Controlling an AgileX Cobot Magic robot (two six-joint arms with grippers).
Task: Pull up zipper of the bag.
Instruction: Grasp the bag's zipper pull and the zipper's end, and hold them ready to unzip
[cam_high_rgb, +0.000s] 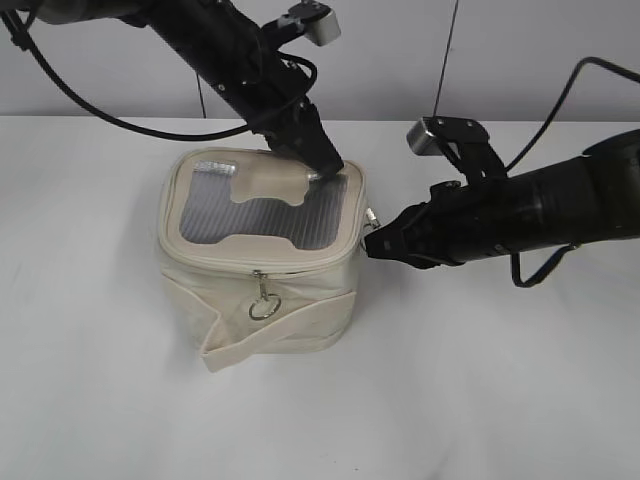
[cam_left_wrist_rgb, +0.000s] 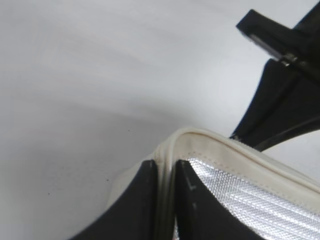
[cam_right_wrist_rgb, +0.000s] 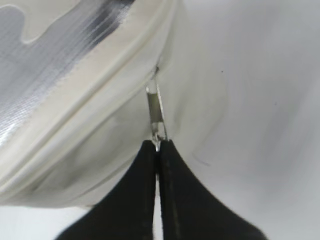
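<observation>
The bag (cam_high_rgb: 262, 262) stands upright on the white table (cam_high_rgb: 90, 380), near the middle of the exterior view, with its mesh-window lid (cam_high_rgb: 255, 215) facing up. The zipper (cam_high_rgb: 300, 268) runs round the lid rim. One slider with a ring pull (cam_high_rgb: 263, 305) hangs free on the front face. A second slider (cam_right_wrist_rgb: 156, 107) sits on the right side of the bag.

**Left arm.** The left gripper (cam_left_wrist_rgb: 165, 200) comes down onto the far right corner of the lid. Its fingers are narrowed onto the piped rim (cam_left_wrist_rgb: 210, 142), one pad outside the rim and one on the mesh side. The probable purpose is to anchor the bag so that it does not slide or tip when the zipper is drawn.

**Right arm.** The right gripper (cam_right_wrist_rgb: 157, 150) approaches from the right at slider height. Its jaws are closed almost fully, pinching the lower end of the silver pull tab. The tab stands taut in line with the jaws, which suggests tension is applied along the track.

**Assessment.** The track appears closed along the front. Whether it is closed behind the right slider cannot be determined.

**Caution.** The grip on the tab is at its very tip. Slip is likely if the pull departs from the track direction.
</observation>
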